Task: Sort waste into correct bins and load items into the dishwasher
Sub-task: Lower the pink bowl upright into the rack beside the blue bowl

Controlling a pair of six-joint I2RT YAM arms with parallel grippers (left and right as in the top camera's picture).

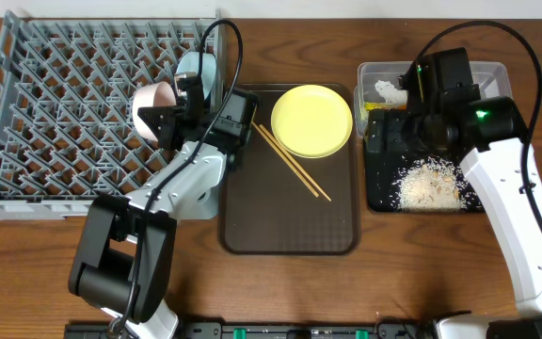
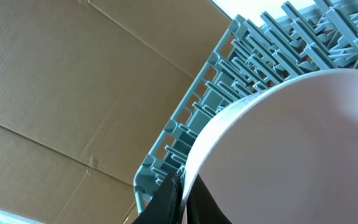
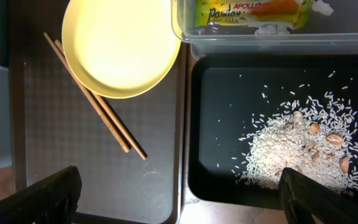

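left gripper (image 1: 169, 121) is clamping the white bowl (image 1: 149, 104) at the edge of the rack (image 1: 64, 104), right gripper (image 3: 179, 199) is hovering with fingers apart over the rice (image 3: 291, 149) in the black tray (image 3: 216, 93).

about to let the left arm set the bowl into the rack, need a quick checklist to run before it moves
1. White bowl secure in the left gripper: ok, the left wrist view shows the rim pinched.
2. Bowl over the dish rack: ok, it sits at the rack's right edge.
3. Pegs under the bowl free: cannot tell, the bowl hides them.
4. Light-blue bowl out of the path: cannot tell, it stands in the rack close beside the gripper.
5. Right gripper out of the way: ok, it is open, over by the black tray.
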